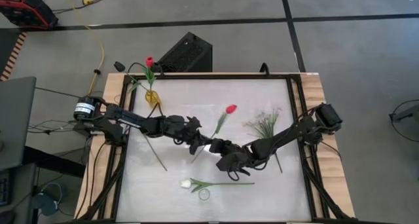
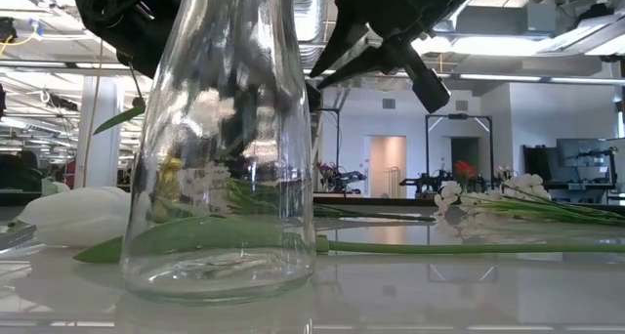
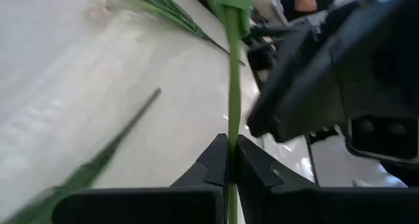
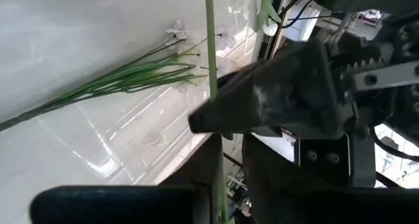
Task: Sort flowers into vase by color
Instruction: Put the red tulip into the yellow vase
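The worktop (image 1: 275,185) is a pale white sheet inside a dark frame on a wooden base, standing on a grey floor crossed by black tape lines. A black box (image 1: 185,52) sits on the floor just past the far edge. The low view looks level across the glossy top into a bright workshop with pillars and a doorway; a clear glass vase (image 2: 223,148) fills its near side.

Both arms meet near the middle of the worktop. The left gripper (image 3: 229,160) is clamped on the green stem of the red tulip (image 1: 230,109), and the right gripper (image 4: 226,158) is opening to let go of that same stem just beside it. The tulip's long axis runs on a diagonal, its red head pointing toward the far right corner.

A white tulip (image 1: 186,183) lies near the front edge, roughly parallel to it, head toward the left. The sprig of tiny white blossoms (image 1: 263,124) lies toward the right edge, blossoms fanned toward the far edge. Another red tulip stands in a small yellow vase (image 1: 152,97) near the far left corner. A bare stem (image 1: 153,149) lies left of centre.
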